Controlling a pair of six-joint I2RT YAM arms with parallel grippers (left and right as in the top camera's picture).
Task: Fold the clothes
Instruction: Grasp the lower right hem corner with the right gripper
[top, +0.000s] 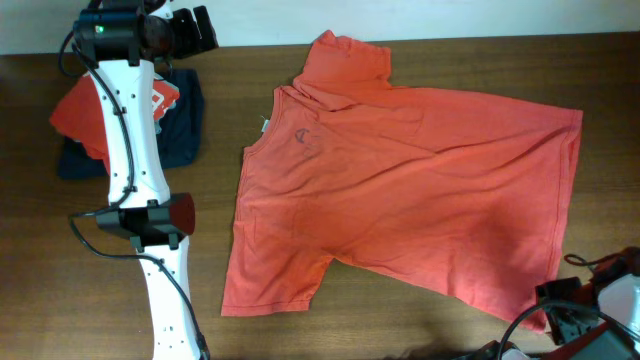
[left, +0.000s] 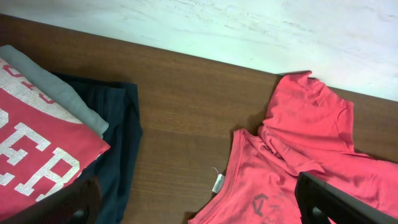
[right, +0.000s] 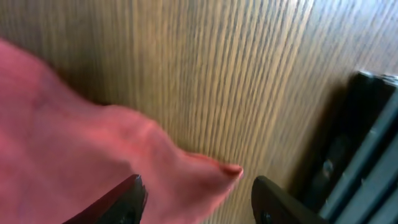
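coral t-shirt (top: 420, 190) lies spread, collar pointing left, hem right.

The long, smooth white left arm (top: 125, 110) is made of round tubes with chunky black joints (top: 140, 222) between them. A tiny green light (top: 100, 29) glows on the black joint at one end. Thin black cables (top: 78, 225) loop out beside the joints. The flat, hard black left fingers (left: 336, 200) have straight edges. The right arm (top: 615, 300) has a white shell, black blocks and a curly black cable (top: 520, 322). The dark, rounded right fingers (right: 283, 202) look blurry.
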